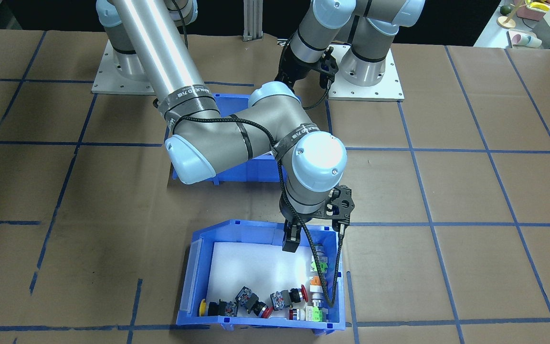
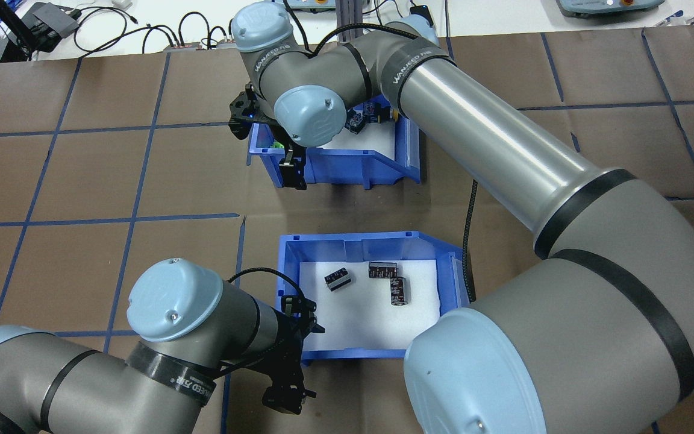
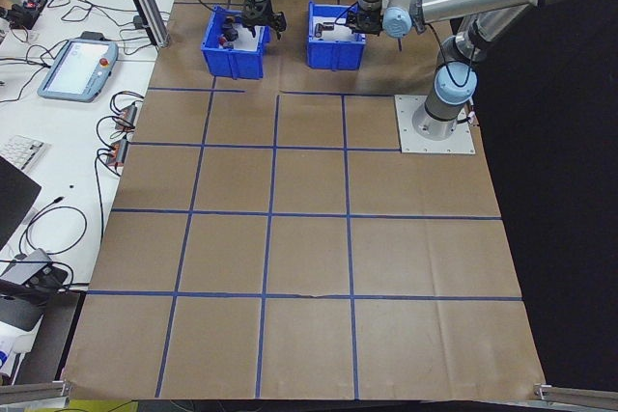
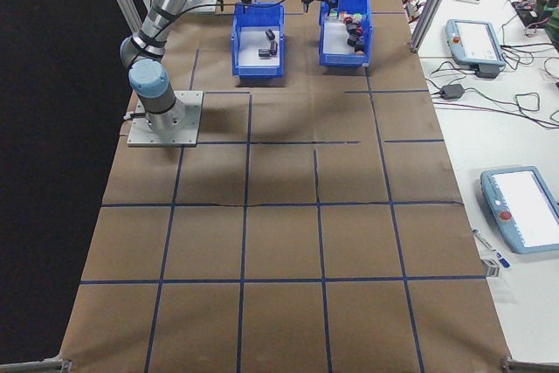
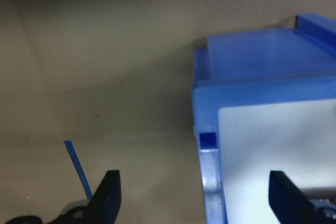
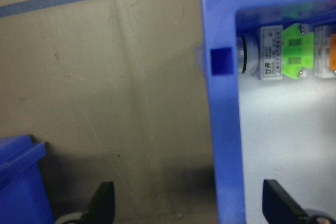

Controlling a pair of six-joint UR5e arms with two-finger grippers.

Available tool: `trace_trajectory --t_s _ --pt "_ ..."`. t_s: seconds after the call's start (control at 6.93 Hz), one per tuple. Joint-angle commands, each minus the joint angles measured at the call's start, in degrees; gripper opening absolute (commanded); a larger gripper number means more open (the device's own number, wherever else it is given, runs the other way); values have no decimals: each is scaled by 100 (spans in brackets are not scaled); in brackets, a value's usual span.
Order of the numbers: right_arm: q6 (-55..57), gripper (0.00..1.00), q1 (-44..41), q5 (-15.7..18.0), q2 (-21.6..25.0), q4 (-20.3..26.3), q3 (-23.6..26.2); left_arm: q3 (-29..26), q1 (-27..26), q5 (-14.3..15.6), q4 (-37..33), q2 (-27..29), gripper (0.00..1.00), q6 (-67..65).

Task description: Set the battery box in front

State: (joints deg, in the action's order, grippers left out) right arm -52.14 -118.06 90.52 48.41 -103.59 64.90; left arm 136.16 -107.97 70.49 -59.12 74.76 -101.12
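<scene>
While both arms reach in, we log the left gripper [image 2: 287, 395] at the near-left corner of the battery box [image 2: 347, 242], fingers apart astride its wall. The box sits nearest the robot, three dark cylinders [image 2: 396, 289] on its foam. Beyond it, the right gripper [image 2: 293, 175] straddles the switch bin [image 2: 335, 167] wall, fingers apart.

The right arm stretches far across the desk with its right gripper [image 2: 293, 176] pointing down, jaws spread wide, while the left arm bends low by the near edge, left gripper [image 2: 287, 401] likewise spread.
</scene>
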Motion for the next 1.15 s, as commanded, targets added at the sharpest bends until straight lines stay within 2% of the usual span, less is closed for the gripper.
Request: trace_trajectory --t_s 0.0,0.14,0.29,0.43,0.58,0.72,0.87,1.01 --pt "10 87 29 97 54 -513 250 -1 -354 -62 661 494 99 -448" --pt "10 42 37 167 89 -330 242 -1 -487 -70 970 731 99 -679" --pt "-16 21 55 350 116 -224 233 -1 -575 -71 1182 960 99 -707" --pt "-25 7 64 483 133 -223 198 7 -672 -62 1166 1005 98 -768" --pt "-138 2 90 440 142 -249 111 7 -682 -62 1149 1067 89 -969" --pt "-278 0 108 440 142 -249 -73 -10 -699 -53 1192 1085 70 -910" --pt "-436 0 195 466 168 -215 -283 -28 -699 -62 1349 1085 43 -927" --pt "-647 0 465 449 334 73 -390 -19 -699 -70 1760 1120 21 -927"
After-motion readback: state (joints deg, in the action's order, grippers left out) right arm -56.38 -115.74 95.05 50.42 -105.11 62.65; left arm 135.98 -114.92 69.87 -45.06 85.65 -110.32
